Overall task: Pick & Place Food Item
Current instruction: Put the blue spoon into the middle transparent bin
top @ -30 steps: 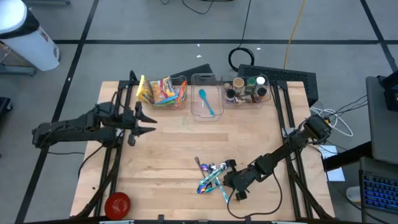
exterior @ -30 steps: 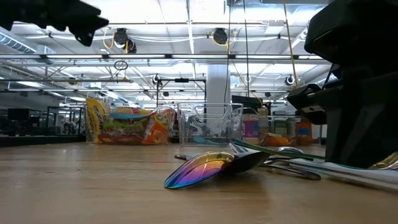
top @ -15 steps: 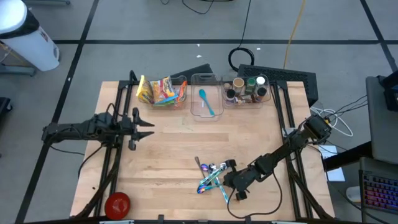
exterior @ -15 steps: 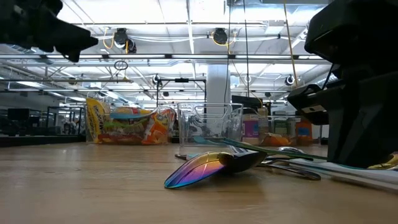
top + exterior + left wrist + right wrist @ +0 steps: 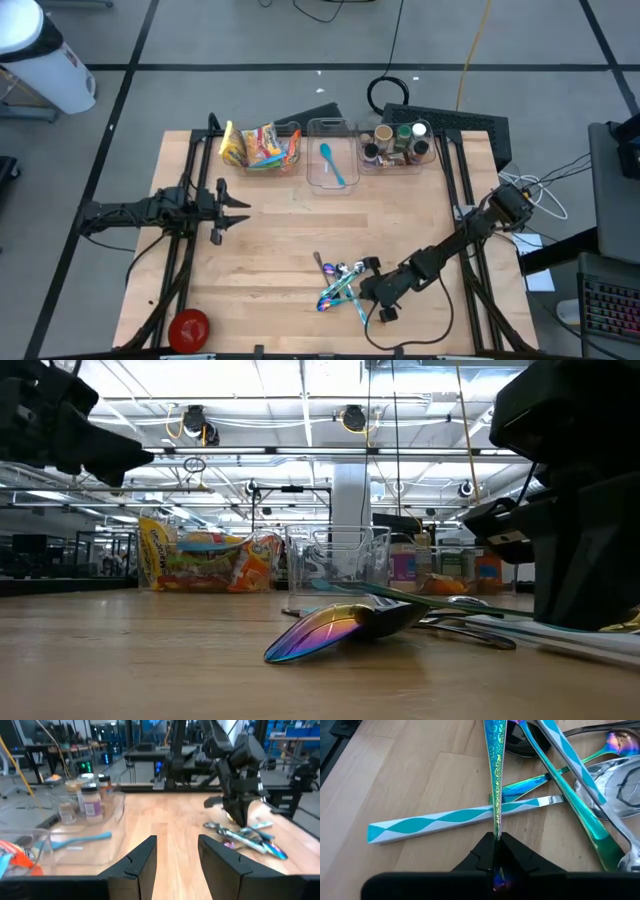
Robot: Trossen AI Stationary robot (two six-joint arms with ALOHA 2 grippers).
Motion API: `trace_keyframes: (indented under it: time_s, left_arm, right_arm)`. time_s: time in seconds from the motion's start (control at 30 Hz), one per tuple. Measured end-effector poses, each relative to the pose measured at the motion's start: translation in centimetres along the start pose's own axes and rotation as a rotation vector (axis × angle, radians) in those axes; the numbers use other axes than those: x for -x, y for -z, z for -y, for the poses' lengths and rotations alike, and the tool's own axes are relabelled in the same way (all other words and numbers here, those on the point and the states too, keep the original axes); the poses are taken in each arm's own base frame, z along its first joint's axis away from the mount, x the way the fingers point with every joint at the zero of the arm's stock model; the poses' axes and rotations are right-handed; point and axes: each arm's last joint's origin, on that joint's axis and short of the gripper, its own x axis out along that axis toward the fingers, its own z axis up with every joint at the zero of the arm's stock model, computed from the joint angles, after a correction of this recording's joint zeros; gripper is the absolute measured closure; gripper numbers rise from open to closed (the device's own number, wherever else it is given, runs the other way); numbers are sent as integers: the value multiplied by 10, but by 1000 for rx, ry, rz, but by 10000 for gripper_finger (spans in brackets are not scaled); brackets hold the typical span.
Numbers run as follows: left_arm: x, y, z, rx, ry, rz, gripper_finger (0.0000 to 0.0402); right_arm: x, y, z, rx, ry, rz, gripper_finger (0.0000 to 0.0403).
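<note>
While you wait, nothing has been placed yet.
Right gripper (image 5: 496, 840): clamped on an iridescent spoon (image 5: 495, 775), at 6 o'clock.
Left gripper (image 5: 238, 208): fingers apart, empty, at 9 o'clock.
Snack bin (image 5: 262, 146): 11 o'clock, untouched.

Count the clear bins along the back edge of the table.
3, in a row: the left bin holds snack packets, the middle bin a blue spoon, the right bin small jars. None appears hidden.
</note>
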Motion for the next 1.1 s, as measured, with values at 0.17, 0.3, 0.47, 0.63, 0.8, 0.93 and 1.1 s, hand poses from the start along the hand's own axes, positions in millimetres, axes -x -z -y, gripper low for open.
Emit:
trace_keyframes:
  time_s: [0.17, 0.3, 0.47, 0.63, 0.8, 0.93, 1.1]
  left_arm:
    - [-1, 0, 0, -15, -8, 11, 249]
    - [-1, 0, 0, -24, 0, 14, 249]
    - [0, 0, 3, -54, 92, 24, 249]
    - [0, -1, 4, -62, 138, 30, 249]
    - [0, -1, 4, -55, 139, 30, 249]
    - [0, -1, 5, -51, 161, 34, 249]
    - [0, -2, 6, -49, 210, 40, 249]
  right_arm:
    - [3, -2, 2, -5, -10, 0, 395]
    - [4, -2, 2, -5, -8, 4, 395]
    - [4, -3, 2, -6, -3, 14, 395]
    - [4, -4, 1, -7, -1, 19, 395]
    - [4, -4, 1, -7, -2, 22, 395]
    - [4, -4, 1, -7, -1, 22, 395]
    - [4, -4, 1, -7, -1, 23, 395]
